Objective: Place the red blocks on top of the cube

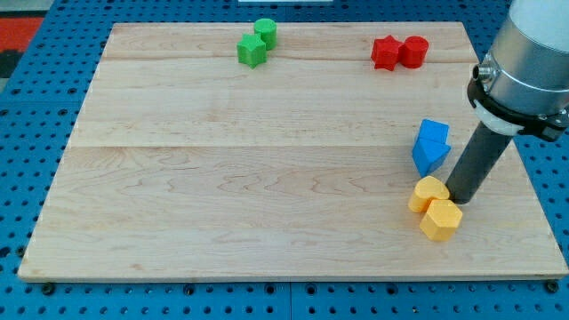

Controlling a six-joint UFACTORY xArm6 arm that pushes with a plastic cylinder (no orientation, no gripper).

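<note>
The wooden board [267,160] lies on a blue pegboard [27,151]. The arm's rod [478,160], which carries no jaws, sets its tip [462,197] just right of 2 yellow blocks [428,193] [441,220], below the blue blocks [432,146]. 2 red blocks [386,52] [413,51] touch at the view's top right; 2 green blocks [252,50] [265,32] sit top centre.

Robotics lab bench. Signs: blue perforated metal base plate [27,178] with regular grid of holes, typical mounting breadboard, showing on all sides of pale wooden tabletop [267,160] made of joined planks. Grey-and-black cylindrical robot arm housing [529,62] at view's right carries straight dark rod. Small bright plastic test blocks scattered on tabletop. No domestic furnishing visible.
</note>
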